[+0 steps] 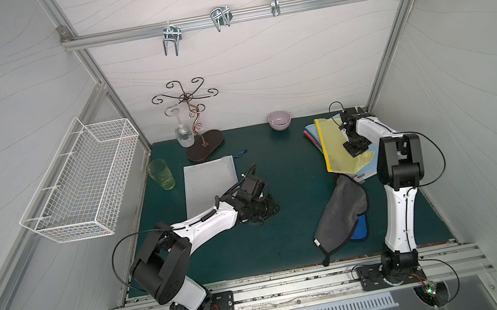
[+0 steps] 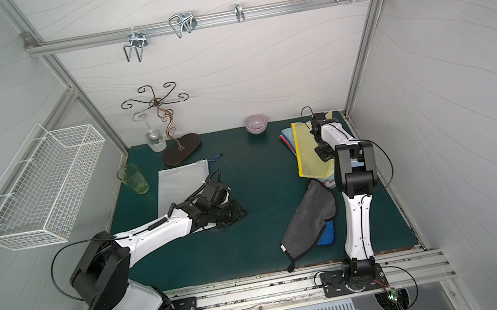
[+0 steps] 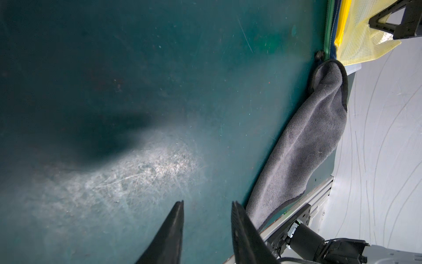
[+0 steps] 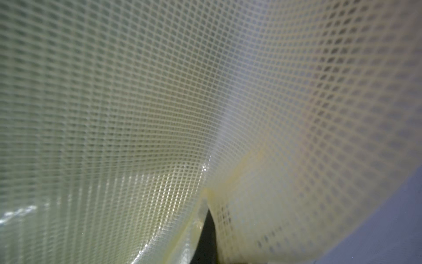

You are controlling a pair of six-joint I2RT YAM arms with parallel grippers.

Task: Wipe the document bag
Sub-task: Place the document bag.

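Green matting (image 1: pixel 287 231) covered the tabletop inside a white-walled enclosure, and we saw both arms reaching over it. The right gripper (image 1: pixel 356 152) stood at the mat's far right with its jaws closed tight on the near corner of the yellow document bag (image 1: pixel 334 145). That corner was bent up off the pile below. In the right wrist view the bag's yellow mesh (image 4: pixel 159 91) filled almost the whole picture, with only a dark sliver of finger showing. The bag lay on top of a stack of coloured bags (image 1: pixel 310 133) against the right wall. The left gripper (image 3: pixel 207 203) hung over bare mat near the middle. Its jaws were partly open and we saw nothing between them. Just beside that arm, on its far side, a white mesh bag (image 1: pixel 207 183) lay flat. A grey cloth (image 1: pixel 342 212) lay crumpled between the two arms, nearer the right one. Its far end touched the stack and its near end overlapped a blue cloth (image 1: pixel 360 229). Along the back we noted a green tumbler (image 1: pixel 161 173), a wine glass (image 1: pixel 184 134) hanging upside down from a metal rack (image 1: pixel 204 146), and a purple bowl (image 1: pixel 279 120). A white wire basket (image 1: pixel 84 180) was fixed to the left wall.
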